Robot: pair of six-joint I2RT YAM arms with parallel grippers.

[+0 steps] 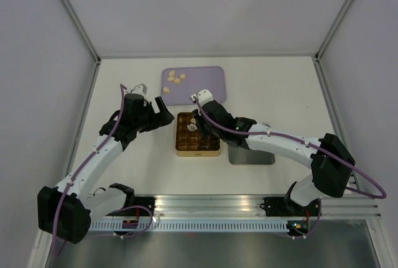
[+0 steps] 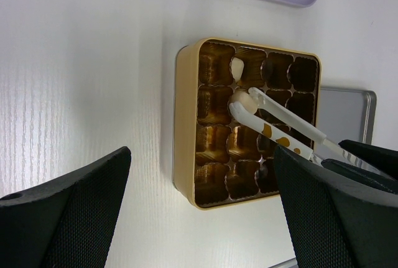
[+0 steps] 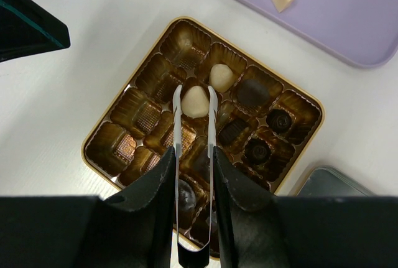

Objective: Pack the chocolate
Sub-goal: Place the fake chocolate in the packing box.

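gold tin (image 2: 185, 125): open, sixteen cells, landmark for every place below
right gripper (image 3: 193, 153): clamped on the tweezers (image 3: 176, 125), above the tin's lid-side half
tweezers: pressed onto one cream piece (image 3: 195, 101), held just over the tin's middle cells, not yet set down
left gripper (image 1: 164, 110): spread wide, holding nothing, just beside the tin on the side away from the lid
seated cream piece (image 3: 222, 76): in a cell right next to the held one
dark lumps (image 3: 252, 92): about five, in cells toward the tin's lid side; some cells hidden under the right gripper
empty cells: the rows on the tin's left-gripper side, bare gold
loose cream pieces (image 1: 177, 81): about five, on the lavender tray (image 1: 208, 84) just beyond the tin
grey lid (image 1: 250, 155): flat, just beside the tin, off
done, as a judgement: roughly a third of the cells filled, mostly dark
left, as a judgement: seating the held piece, then fetching the tray's cream pieces one by one into the bare cells; lid possibly last
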